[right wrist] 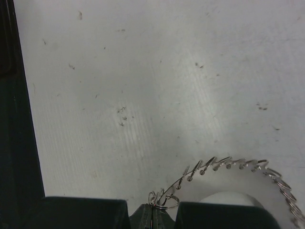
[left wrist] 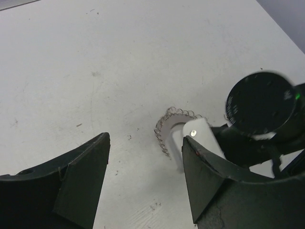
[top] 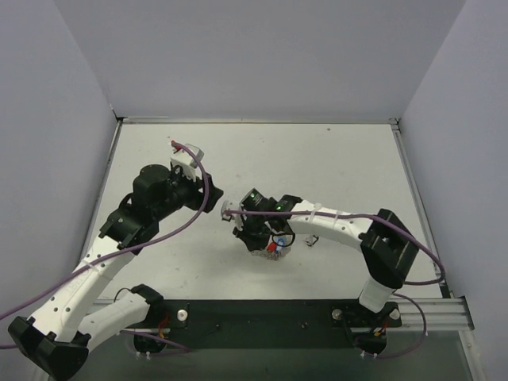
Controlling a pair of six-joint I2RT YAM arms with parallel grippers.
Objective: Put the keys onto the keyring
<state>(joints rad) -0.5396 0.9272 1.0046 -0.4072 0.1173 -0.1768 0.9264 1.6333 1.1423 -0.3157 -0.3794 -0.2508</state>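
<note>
The keyring (right wrist: 224,164), a thin silvery coiled loop, arcs over the white table. My right gripper (right wrist: 153,217) is shut on one end of it, where a small round ring hangs at the jaw tips. In the left wrist view, part of the keyring (left wrist: 164,131) curls round the right gripper's white finger mount (left wrist: 195,136). My left gripper (left wrist: 145,140) is open higher up and to the left of it, holding nothing. From above, the left gripper (top: 202,176) faces the right gripper (top: 232,213). A red-headed key (top: 274,248) peeks out under the right wrist; a blue-headed one shows beside it.
The white table (top: 317,159) is walled in grey on three sides, with a metal rail (top: 413,198) along its right edge. Purple cables (top: 182,226) trail from both arms. The right arm's black elbow (top: 389,250) sits near the right rail.
</note>
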